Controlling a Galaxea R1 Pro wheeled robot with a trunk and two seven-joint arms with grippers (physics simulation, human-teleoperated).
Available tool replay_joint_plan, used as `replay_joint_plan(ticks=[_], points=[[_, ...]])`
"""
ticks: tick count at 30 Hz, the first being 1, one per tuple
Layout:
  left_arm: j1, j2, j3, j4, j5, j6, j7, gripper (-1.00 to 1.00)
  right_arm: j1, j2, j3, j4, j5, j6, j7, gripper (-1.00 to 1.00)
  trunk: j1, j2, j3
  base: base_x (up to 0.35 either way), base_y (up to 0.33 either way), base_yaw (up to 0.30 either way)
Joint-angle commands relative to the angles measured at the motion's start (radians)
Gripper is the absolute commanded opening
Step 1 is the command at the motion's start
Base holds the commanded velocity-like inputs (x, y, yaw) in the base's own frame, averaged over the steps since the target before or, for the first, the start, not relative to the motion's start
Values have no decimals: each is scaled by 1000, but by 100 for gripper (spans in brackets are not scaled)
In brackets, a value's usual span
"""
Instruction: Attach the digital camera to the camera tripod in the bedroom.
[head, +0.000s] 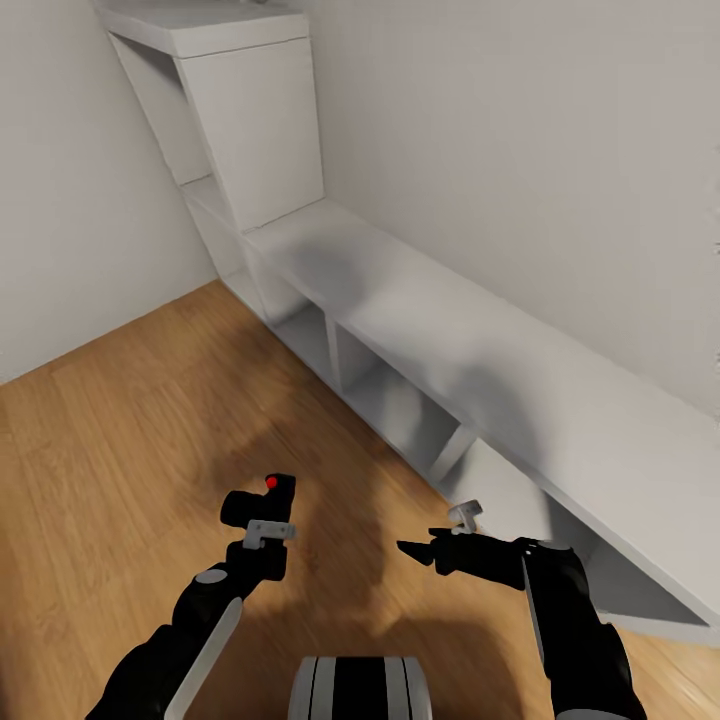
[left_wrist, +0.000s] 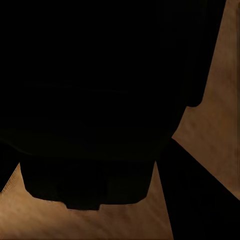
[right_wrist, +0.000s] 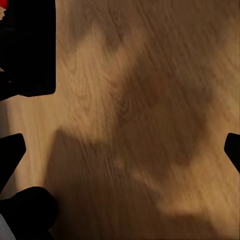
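The small black digital camera with a red dot (head: 262, 500) is held in the left claw (head: 258, 525), at 11 o'clock from the robot. The right claw (head: 425, 550) is open wide, holding nothing. No tripod is seen near the long white cube shelf (head: 480, 370).

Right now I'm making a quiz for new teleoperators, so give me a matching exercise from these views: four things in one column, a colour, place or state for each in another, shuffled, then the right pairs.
Things:
1. digital camera
2. right gripper
3. cube shelving
4. floor

Descriptions:
A. white, standing along the wall
B. light wood planks
C. empty, its jaws parted over the floor
D. black with a red dot on top, held in the left gripper

Pairs: 1-D, 2-C, 3-A, 4-B
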Motion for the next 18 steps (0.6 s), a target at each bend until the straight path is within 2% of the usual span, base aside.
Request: replay_joint_plan(ticks=[1,5,7,13,18], points=[[-1,1,-3,-1,9,4,7,-100,-1,1,-3,-1,7,7,9,100,-1,0,3,0,0,0],[-1,1,-2,-1,9,4,7,-100,-1,4,-2,11,5,6,4,100,-2,1,19,0,0,0],[-1,0,-2,-1,9,4,7,-100,-1,11,0,59,9,6,-8,100,-3,1,27,0,0,0],[-1,0,-2,-1,9,4,7,-100,-1,28,0,94,8,-13,-60,100,-6,3,50,0,0,0],[-1,0,-1,-1,10,4,7,-100,-1,30,1,110,5,-42,-111,100,-8,4,69,0,0,0]])
